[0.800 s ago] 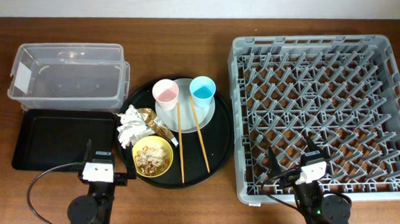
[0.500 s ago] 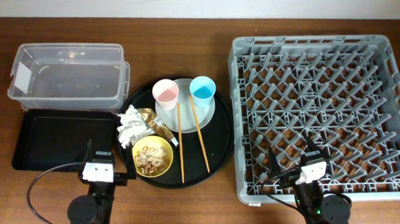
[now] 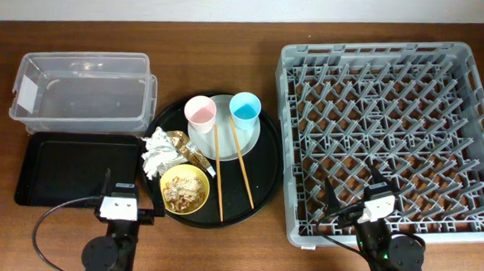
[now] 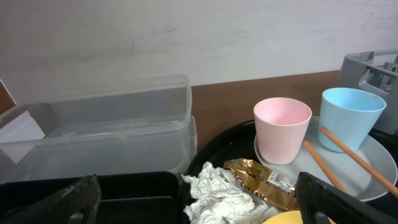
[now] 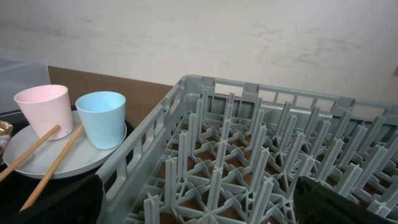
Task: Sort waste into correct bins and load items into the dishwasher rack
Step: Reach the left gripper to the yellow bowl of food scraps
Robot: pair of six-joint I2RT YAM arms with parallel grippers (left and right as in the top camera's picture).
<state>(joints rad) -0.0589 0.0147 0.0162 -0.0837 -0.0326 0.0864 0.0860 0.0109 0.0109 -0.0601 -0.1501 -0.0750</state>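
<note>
Shows no movement since earlier; holds left gripper [image 4: 196, 194] and right gripper [image 5: 198, 196] splayed empty, sorting not yet begun.

Pink cup [image 3: 200, 112] and light-blue cup [image 3: 245, 110] upright on grey-green plate [image 3: 226, 143], chopsticks [image 3: 241, 162] across its rim. Beside them crumpled white napkin [image 3: 158, 153], gold wrapper [image 3: 183, 145], yellow bowl [image 3: 170, 180] holding scraps [image 3: 185, 191]. Left: clear tub [image 3: 82, 90], shallow black tray [image 3: 70, 170]. Right: grey pegged rack [image 3: 387, 131].

Left wrist: yellow round bowl [image 4: 286, 219] cut by bottom edge, contents unseen. Right wrist: thin wooden chopsticks [image 5: 55, 163] cut at left; large grey pegged rack [image 5: 205, 84] overruns right edge.
</note>
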